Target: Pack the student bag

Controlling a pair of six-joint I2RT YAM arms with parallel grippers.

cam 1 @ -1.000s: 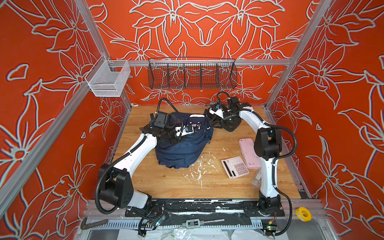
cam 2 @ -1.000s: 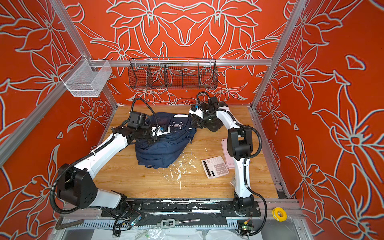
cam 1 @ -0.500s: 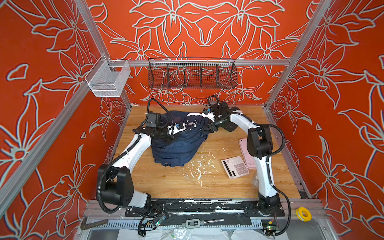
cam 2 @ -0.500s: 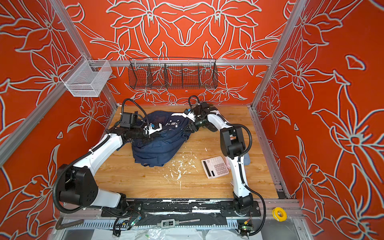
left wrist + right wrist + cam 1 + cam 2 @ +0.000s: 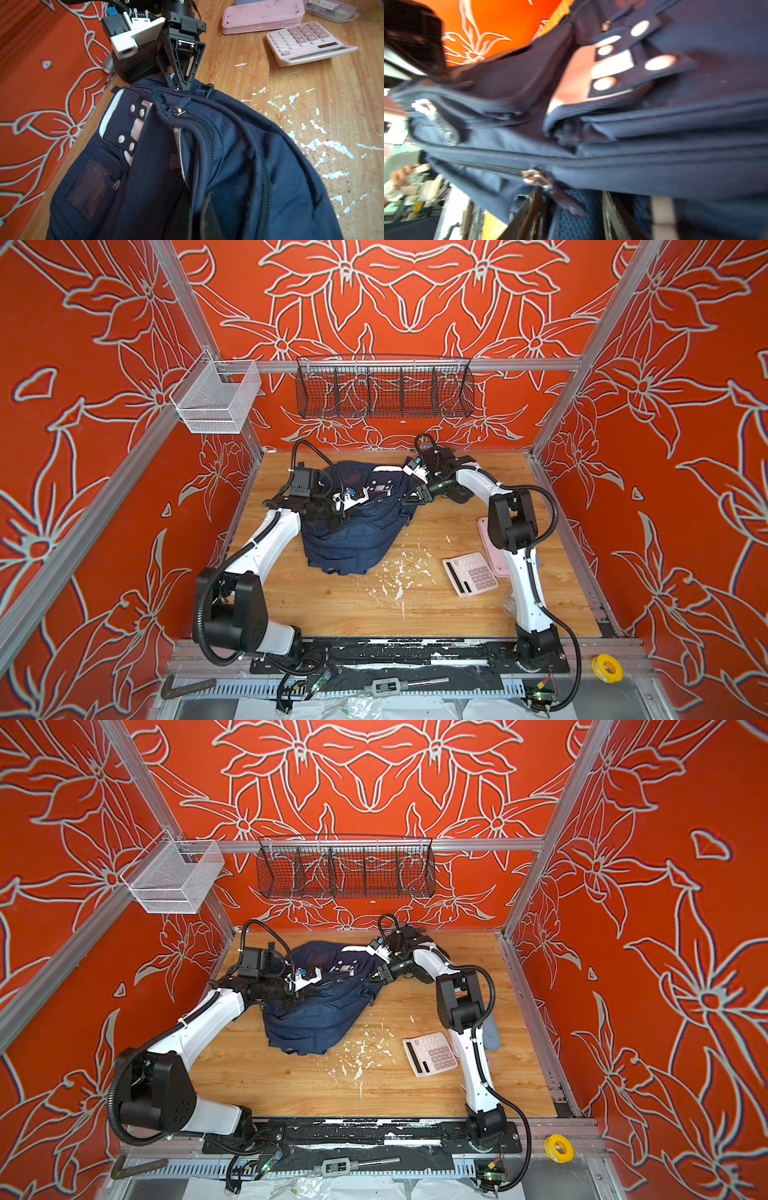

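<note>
The student bag, a navy backpack, lies slumped on the wooden table, left of centre. My left gripper sits on its upper left side. In the left wrist view it is shut on a fold of the bag beside a zip, its fingertips buried in the cloth. My right gripper is at the bag's top right end. In the blurred right wrist view it is open, with a zip pull tab and blue mesh between the fingers.
A pink calculator and a pink pencil case lie right of the bag, by the right arm. A black case sits behind that arm. White flakes litter the wood. A wire basket hangs on the back wall.
My right gripper has moved a little left at the bag's top end. The left arm has pulled the bag a little to the left.
</note>
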